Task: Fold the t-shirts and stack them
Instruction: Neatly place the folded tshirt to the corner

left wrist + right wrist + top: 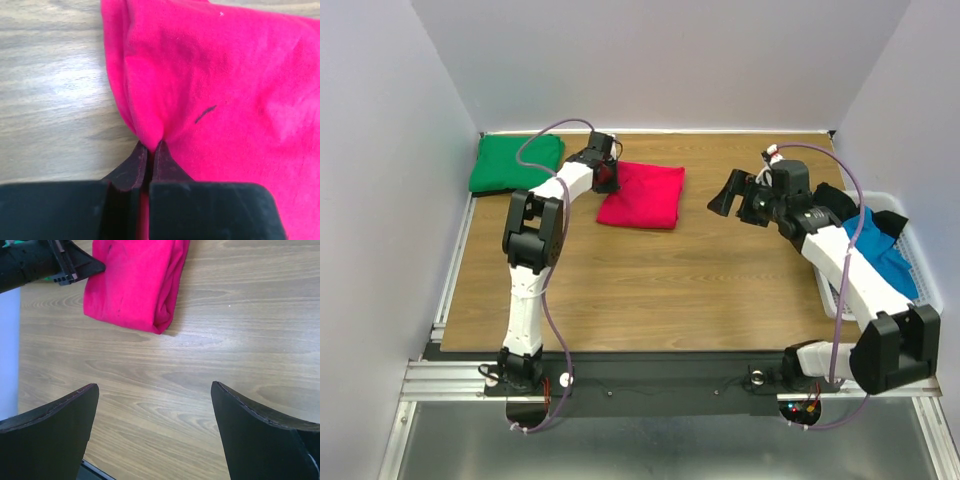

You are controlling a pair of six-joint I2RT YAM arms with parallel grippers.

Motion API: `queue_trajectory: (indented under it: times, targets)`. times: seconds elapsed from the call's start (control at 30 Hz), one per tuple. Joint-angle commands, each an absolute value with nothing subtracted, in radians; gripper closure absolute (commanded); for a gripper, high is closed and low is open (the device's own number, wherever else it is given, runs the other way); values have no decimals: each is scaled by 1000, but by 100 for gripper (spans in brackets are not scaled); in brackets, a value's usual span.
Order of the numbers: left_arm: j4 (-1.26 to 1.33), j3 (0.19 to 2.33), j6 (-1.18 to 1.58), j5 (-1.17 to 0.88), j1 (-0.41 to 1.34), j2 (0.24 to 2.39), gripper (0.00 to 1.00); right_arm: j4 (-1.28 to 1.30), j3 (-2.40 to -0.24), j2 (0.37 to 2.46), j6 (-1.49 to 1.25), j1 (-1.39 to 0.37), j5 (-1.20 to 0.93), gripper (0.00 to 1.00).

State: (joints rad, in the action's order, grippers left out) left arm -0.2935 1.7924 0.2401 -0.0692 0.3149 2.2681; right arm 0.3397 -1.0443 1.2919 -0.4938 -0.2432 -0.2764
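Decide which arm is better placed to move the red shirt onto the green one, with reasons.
Left. The left gripper is shut on the red shirt, near the green shirt; the right gripper hangs open, apart.

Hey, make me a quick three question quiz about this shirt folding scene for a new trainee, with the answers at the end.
1. True or false: the left fingers are pinched shut on an edge of the red t-shirt.
2. Where does the folded green t-shirt lie? A, on top of the red t-shirt; B, at the far left corner of the table; C, at the table's near edge.
3. Fill in the gap: the right fingers stand ___ above bare wood, holding nothing.
Key: 1 true; 2 B; 3 open.
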Motion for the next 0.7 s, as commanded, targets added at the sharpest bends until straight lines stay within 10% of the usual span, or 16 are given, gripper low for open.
queue_trajectory:
  times: [0.0, 0.67]
  targets:
    - [-428, 1841, 222, 73, 318, 2315, 100, 318, -1029, 1203, -485, -249, -241, 0]
    - [-499, 2262, -244, 652, 292, 2230, 100, 318, -798, 1081, -426, -249, -75, 0]
